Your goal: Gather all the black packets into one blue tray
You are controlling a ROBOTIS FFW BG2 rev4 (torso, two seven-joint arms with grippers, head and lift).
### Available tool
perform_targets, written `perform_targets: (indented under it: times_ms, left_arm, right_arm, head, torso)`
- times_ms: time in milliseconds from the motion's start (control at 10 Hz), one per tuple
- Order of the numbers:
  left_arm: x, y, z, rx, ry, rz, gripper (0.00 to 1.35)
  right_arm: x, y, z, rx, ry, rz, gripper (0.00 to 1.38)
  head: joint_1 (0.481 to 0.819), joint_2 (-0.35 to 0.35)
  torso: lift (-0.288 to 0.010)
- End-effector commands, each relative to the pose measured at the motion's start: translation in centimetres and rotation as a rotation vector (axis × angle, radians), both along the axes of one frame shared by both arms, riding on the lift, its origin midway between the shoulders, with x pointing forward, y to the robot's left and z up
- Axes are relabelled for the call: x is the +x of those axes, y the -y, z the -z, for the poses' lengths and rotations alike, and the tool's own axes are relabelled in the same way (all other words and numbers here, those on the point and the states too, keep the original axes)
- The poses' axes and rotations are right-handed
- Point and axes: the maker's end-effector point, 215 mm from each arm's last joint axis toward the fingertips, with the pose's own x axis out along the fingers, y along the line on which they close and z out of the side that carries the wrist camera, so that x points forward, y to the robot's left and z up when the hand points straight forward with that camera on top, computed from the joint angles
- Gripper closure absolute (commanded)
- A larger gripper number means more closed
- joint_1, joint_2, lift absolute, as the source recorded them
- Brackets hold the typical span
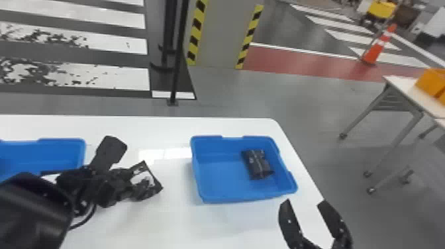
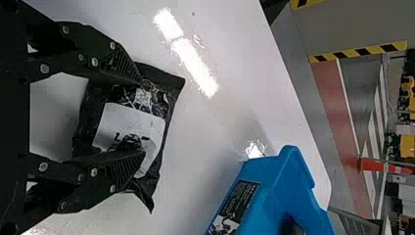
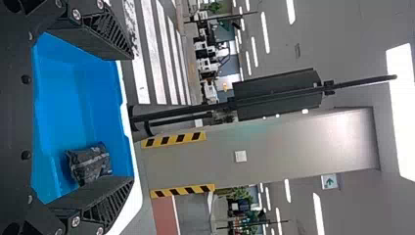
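Black left claw (image 1: 139, 181) gapes over a packet (image 2: 129, 126), right claw (image 1: 304, 202) wide near the tray's edge (image 1: 248, 198)

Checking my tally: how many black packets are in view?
2. One black packet lies in the right blue tray; the other packet is at the left gripper. The left blue tray may hide more.

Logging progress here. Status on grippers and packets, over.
Left gripper open over labelled packet. Right gripper open, near blue tray. Second packet inside tray. Nothing visibly blocking.
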Motion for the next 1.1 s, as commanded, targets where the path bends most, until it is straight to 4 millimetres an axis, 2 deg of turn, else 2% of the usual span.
perform_targets:
  times_ms: [0,200,400,500,700,800,1000]
  left_arm:
    - [0.7,-1.0,0.1,0.045,0.031,-0.009,1.21]
    - [1.5,-2.2,-0.2,0.1,0.081,0.002,1.21]
    - [3.2,-3.2,-2.1,0.099,0.172,0.004,1.21]
    - [3.7,-2.9,-4.0,0.061,0.225,0.004,1.21]
    - [4.0,-2.9,-10.8,-0.054,0.366,-0.011,1.21]
    - [3.1,-3.8,-13.9,-0.13,0.419,-0.036,1.21]
    - [-0.6,-10.7,-18.6,-0.122,0.495,-0.144,1.21]
  right_arm:
    - [-0.1,0.1,0.2,0.009,-0.003,0.002,0.15]
    - [-0.1,0.1,0.2,0.013,-0.002,0.002,0.15]
    - [-0.3,0.1,0.3,0.021,-0.005,0.002,0.15]
    - [-0.5,0.2,0.4,0.022,-0.009,0.004,0.15]
    - [-0.6,0.2,0.2,0.021,-0.007,0.003,0.15]
    - [-0.6,0.2,0.3,0.021,-0.009,0.003,0.15]
    - [-0.8,0.2,0.3,0.023,-0.012,0.003,0.15]
  head:
    - [0.695,-0.35]
    - [0.695,-0.346]
    - [0.695,-0.322]
    - [0.695,-0.313]
    - [0.695,-0.314]
    - [0.695,-0.315]
    - [0.695,-0.302]
  torso:
    - [-0.11]
    - [-0.11]
    - [-0.11]
    - [-0.11]
    - [-0.11]
    - [-0.11]
    - [-0.11]
